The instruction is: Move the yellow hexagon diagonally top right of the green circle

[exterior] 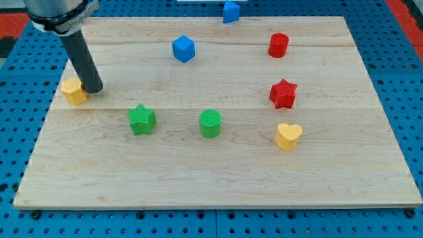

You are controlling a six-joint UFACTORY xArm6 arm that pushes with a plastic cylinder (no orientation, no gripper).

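Note:
The yellow hexagon (74, 91) lies near the board's left edge, at mid height. The green circle (210, 123) stands near the board's middle, well to the right of the hexagon and a little lower. My tip (93, 88) rests on the board right against the hexagon's right side. The dark rod rises from it toward the view's top left.
A green star (141, 119) lies between the hexagon and the green circle. A blue cube (184, 49) and a second blue block (230, 11) are at the top. A red cylinder (278, 45), a red star (283, 94) and a yellow heart (288, 136) are on the right. The wooden board (218, 185) sits on blue pegboard.

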